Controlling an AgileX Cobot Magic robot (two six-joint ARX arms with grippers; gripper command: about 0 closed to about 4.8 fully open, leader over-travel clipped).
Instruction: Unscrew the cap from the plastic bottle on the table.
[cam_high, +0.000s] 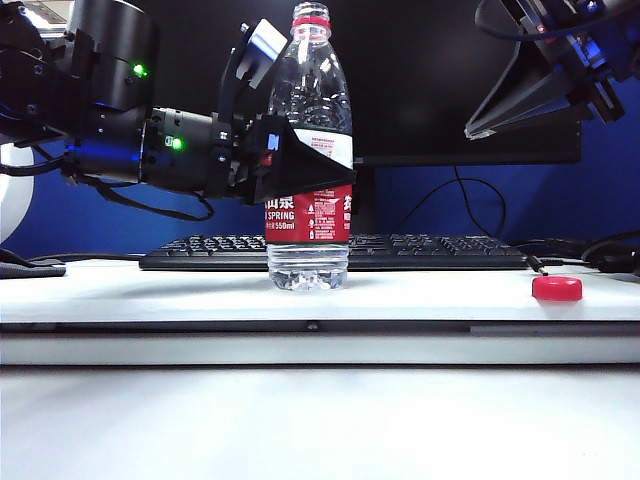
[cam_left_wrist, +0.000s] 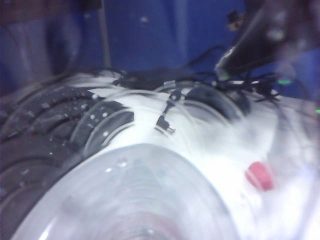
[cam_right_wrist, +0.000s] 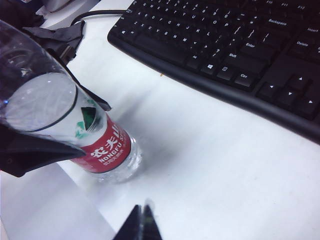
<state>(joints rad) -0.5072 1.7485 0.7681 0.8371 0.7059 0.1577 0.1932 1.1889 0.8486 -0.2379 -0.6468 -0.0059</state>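
The plastic bottle (cam_high: 308, 150) stands upright on the white table (cam_high: 420, 295), in front of the keyboard. My left gripper (cam_high: 318, 162) is half open around its middle, one black finger (cam_right_wrist: 35, 150) on each side of the label. The bottle's mouth is bare above a thin red neck ring. The red cap (cam_high: 557, 288) lies flat on the table far to the right, also seen blurred as the cap (cam_left_wrist: 260, 175) past the bottle (cam_left_wrist: 135, 195). My right gripper (cam_high: 472, 131) hangs high at the upper right, shut and empty; its tips (cam_right_wrist: 142, 216) are above the table well to the right of the bottle (cam_right_wrist: 102, 150).
A black keyboard (cam_high: 400, 250) lies behind the bottle, with a dark monitor above it. Cables (cam_high: 590, 255) run along the back right of the table. The keyboard (cam_right_wrist: 225, 45) spans the far side in the right wrist view.
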